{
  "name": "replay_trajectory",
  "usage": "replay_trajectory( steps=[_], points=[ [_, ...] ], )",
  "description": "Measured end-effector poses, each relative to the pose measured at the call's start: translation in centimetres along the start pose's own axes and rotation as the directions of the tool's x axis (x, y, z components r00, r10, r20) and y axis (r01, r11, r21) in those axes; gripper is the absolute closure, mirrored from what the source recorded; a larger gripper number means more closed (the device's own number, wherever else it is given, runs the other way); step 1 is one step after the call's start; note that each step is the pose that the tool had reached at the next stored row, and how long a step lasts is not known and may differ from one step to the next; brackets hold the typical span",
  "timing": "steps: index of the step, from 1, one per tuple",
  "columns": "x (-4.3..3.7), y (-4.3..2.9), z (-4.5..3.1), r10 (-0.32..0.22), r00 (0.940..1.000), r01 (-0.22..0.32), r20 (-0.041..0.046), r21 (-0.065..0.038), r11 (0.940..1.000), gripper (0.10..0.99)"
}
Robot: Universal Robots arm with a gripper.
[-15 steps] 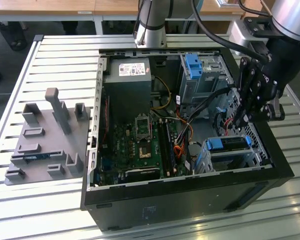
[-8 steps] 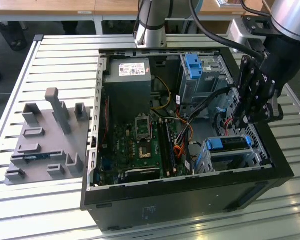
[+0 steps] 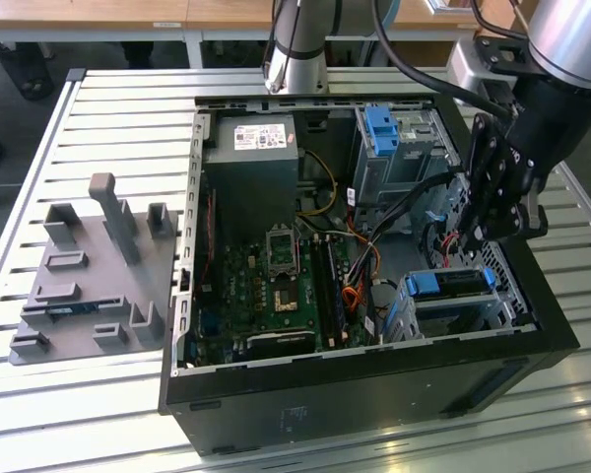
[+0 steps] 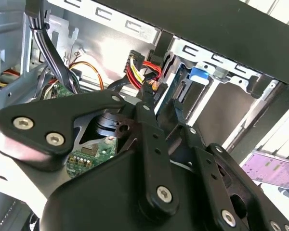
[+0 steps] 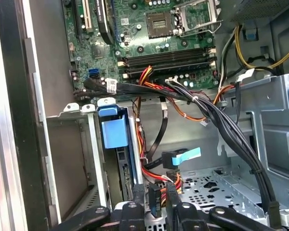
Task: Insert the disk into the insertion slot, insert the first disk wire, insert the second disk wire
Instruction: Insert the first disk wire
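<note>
The disk (image 3: 451,283), grey in a bright blue carrier, lies inside the insertion slot (image 3: 504,301), the low grey cage at the case's near corner on the exterior view's right. In the first wrist view the carrier of the disk (image 5: 114,130) stands on edge inside the insertion slot (image 5: 93,159). My gripper (image 3: 471,236) hangs just behind the disk's rear end. Between the fingertips of the gripper (image 5: 154,202) sits a black connector (image 5: 154,195) with red, yellow and black wires. The same disk wire (image 4: 143,77) shows just ahead of the gripper (image 4: 160,109). A second black wire with a blue plug (image 5: 184,156) lies loose nearby.
A taller grey cage with a blue latch (image 3: 382,130) stands behind the gripper, with a thick black cable bundle (image 5: 231,134) draped between the cages. The motherboard (image 3: 276,286) and power supply (image 3: 251,168) fill the case's other half. A grey fixture plate (image 3: 94,271) lies on the slatted table.
</note>
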State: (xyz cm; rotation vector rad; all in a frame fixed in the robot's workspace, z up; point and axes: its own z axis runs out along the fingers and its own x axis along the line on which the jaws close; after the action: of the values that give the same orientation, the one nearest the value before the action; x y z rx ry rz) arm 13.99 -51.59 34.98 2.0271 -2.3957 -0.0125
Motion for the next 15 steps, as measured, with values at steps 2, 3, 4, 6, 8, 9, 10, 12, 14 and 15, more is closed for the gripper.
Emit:
replay_trajectory(
  steps=[2, 3, 4, 6, 8, 9, 10, 12, 14, 15],
  points=[
    [-0.06, -0.02, 0.09, 0.004, 1.0, -0.004, 0.0003, 0.0, 1.0, 0.847],
    [-0.06, -0.02, 0.09, 0.004, 1.0, -0.004, 0.0003, 0.0, 1.0, 0.847],
    [-0.06, -0.02, 0.08, 0.004, 1.0, -0.004, -0.0001, 0.0, 1.0, 0.906],
    [-0.07, -0.03, 0.08, -0.001, 1.0, 0.001, -0.0009, 0.0, 1.0, 0.918],
    [-0.06, -0.03, 0.08, -0.025, 0.9997, 0.025, -0.0014, 0.0, 0.9997, 0.918],
    [-0.07, -0.03, 0.08, -0.042, 0.9991, 0.042, -0.0015, 0.0, 0.9991, 0.918],
    [-0.07, -0.03, 0.08, -0.06, 0.9982, 0.06, -0.0017, 0.0, 0.9982, 0.918],
    [-0.07, -0.03, 0.09, -0.097, 0.9953, 0.097, -0.002, 0.0, 0.9953, 0.918],
    [-0.07, -0.03, 0.09, -0.13, 0.9915, 0.13, -0.0027, -0.001, 0.9915, 0.918],
    [-0.07, -0.02, 0.09, -0.141, 0.99, 0.141, -0.0034, -0.001, 0.99, 0.918]
  ],
)
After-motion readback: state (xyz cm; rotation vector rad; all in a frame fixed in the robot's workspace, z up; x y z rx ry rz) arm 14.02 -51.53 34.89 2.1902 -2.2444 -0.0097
